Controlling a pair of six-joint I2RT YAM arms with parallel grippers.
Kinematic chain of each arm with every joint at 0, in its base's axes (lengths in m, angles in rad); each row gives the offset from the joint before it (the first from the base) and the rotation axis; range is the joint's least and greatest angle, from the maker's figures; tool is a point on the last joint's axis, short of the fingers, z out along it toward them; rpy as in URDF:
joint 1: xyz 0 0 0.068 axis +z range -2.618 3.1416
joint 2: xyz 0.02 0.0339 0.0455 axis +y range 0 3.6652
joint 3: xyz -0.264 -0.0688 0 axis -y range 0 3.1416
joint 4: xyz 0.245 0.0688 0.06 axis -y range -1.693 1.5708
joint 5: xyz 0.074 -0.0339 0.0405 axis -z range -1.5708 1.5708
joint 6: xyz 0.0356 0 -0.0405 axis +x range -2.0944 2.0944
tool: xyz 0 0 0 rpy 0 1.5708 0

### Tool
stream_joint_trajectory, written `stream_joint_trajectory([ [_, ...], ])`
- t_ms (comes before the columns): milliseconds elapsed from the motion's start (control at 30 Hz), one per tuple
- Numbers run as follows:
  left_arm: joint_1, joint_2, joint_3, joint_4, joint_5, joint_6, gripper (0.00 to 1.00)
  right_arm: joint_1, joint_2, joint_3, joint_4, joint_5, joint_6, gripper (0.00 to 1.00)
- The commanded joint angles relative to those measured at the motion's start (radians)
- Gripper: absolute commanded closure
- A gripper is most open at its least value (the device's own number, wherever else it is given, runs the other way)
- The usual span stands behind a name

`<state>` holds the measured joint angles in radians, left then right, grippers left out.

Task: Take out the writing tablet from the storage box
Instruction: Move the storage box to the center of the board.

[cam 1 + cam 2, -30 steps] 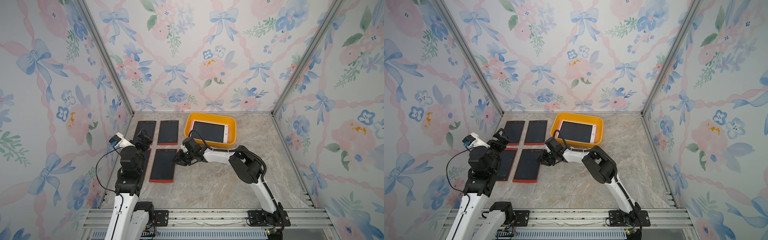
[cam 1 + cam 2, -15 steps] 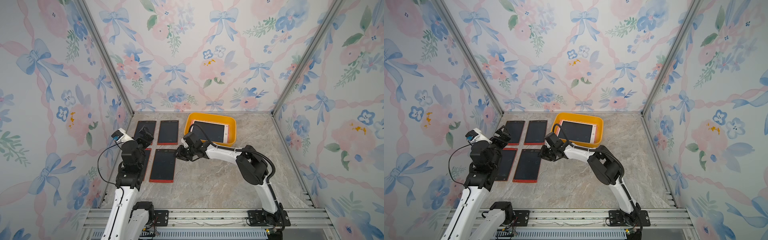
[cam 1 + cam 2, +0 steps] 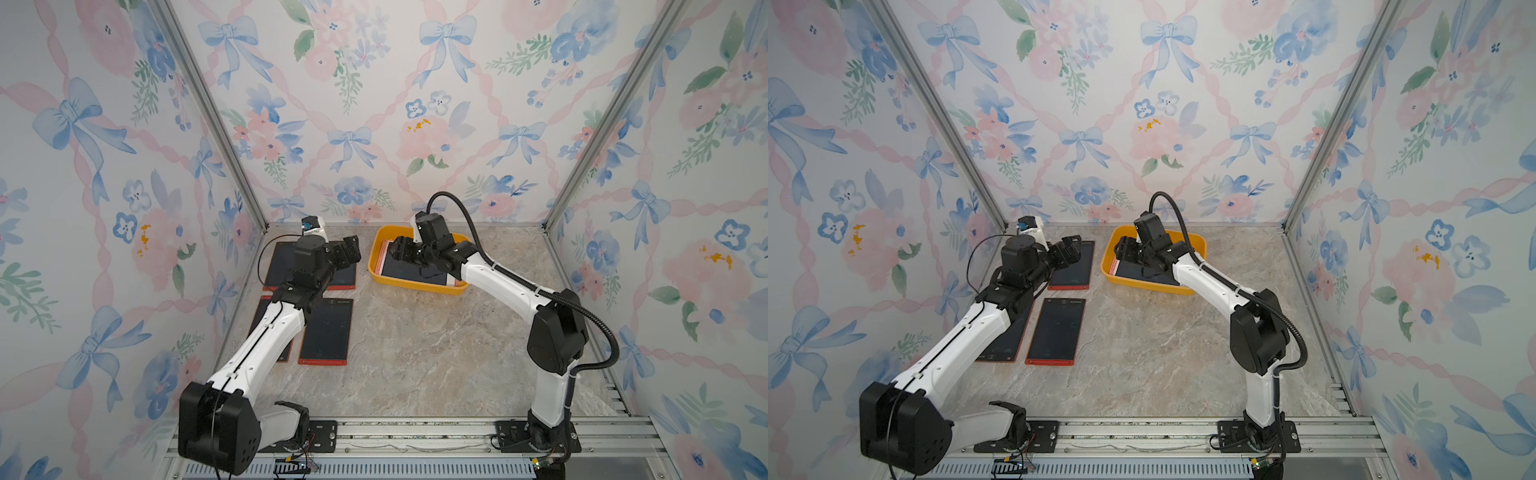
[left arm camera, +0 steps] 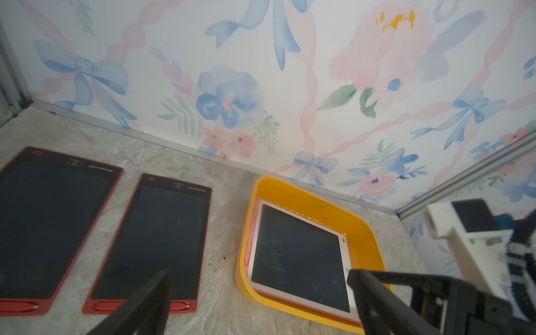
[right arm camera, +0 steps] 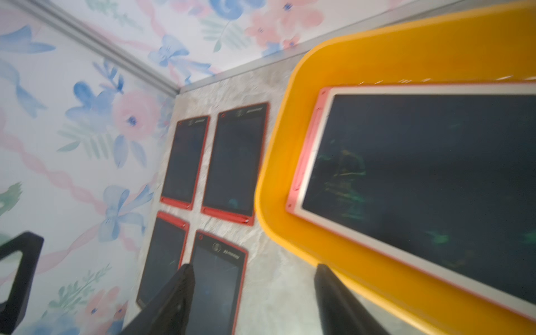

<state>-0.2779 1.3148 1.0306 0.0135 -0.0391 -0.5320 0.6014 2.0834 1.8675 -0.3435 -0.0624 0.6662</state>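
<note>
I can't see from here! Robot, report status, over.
Left gripper open, right gripper open above the storage box rim. Writing tablet flat in box, not gripped. Nothing lying on it.

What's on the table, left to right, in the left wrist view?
first red tablet → second red tablet → storage box, with the writing tablet lying in it → white part of the right arm

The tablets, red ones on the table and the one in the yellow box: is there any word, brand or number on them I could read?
On the red tablets: a round logo and a short line of print near one end of each, too small and blurred to read.
On the writing tablet: only faint green scribbles, no readable word.
On the storage box: no text shows.
</note>
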Motion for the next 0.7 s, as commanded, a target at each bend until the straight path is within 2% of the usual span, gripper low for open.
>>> stream_joint_trajectory([
  [0, -0.023, 0.117, 0.068, 0.009, 0.042, 0.054, 0.02, -0.061, -0.022, -0.040, -0.146, 0.159, -0.113, 0.17],
  [67, -0.046, 0.197, 0.113, 0.009, 0.046, 0.072, 0.02, -0.097, -0.037, -0.059, -0.176, 0.207, -0.125, 0.08],
  [167, -0.066, 0.313, 0.179, 0.007, 0.054, 0.084, 0.02, -0.148, -0.050, -0.107, -0.190, 0.218, -0.121, 0.04],
  [400, -0.069, 0.500, 0.279, 0.005, 0.041, 0.105, 0.02, -0.191, -0.068, -0.184, -0.225, 0.331, -0.134, 0.03],
  [667, -0.075, 0.612, 0.358, 0.004, 0.088, 0.106, 0.02, -0.245, -0.148, -0.331, -0.171, 0.415, -0.115, 0.03],
])
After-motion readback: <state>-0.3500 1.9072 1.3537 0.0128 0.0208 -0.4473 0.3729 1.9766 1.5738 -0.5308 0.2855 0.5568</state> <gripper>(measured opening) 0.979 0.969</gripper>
